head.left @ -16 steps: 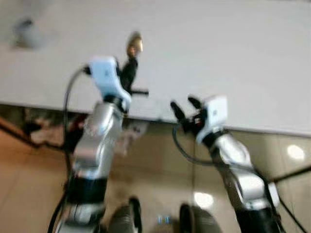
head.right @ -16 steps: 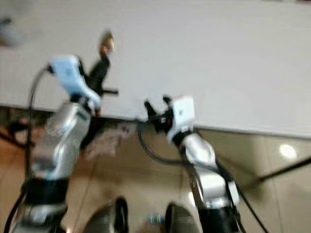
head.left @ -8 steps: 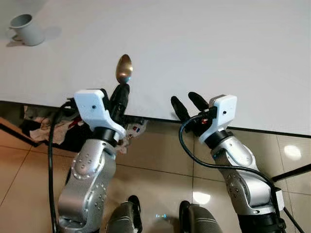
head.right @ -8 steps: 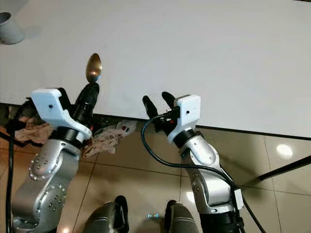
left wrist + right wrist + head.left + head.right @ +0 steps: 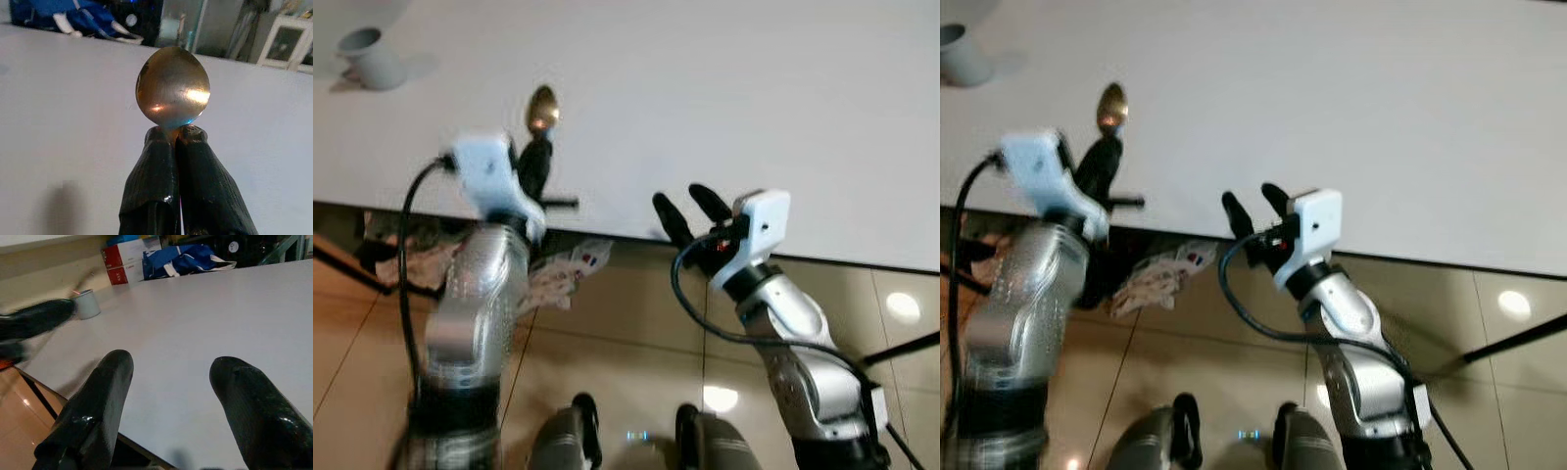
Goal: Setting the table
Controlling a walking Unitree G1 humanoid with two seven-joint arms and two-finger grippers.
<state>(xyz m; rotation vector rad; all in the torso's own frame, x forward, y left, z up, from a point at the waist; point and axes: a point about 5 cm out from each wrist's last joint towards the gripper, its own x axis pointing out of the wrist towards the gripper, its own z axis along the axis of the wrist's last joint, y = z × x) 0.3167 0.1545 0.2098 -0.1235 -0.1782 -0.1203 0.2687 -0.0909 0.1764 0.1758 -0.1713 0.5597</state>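
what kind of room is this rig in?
Probably a lab or workshop, not a home dining room. A large bare white table stands on glossy tan floor tiles, with red-and-white cartons and a blue bag piled behind it. A grey mug sits at the far corner.

A broad white table (image 5: 754,108) stretches ahead, its near edge running above a glossy tiled floor (image 5: 626,333). A small grey cup (image 5: 372,57) stands on its far left part. Crumpled cloth and papers (image 5: 563,279) lie on the floor beneath the edge.
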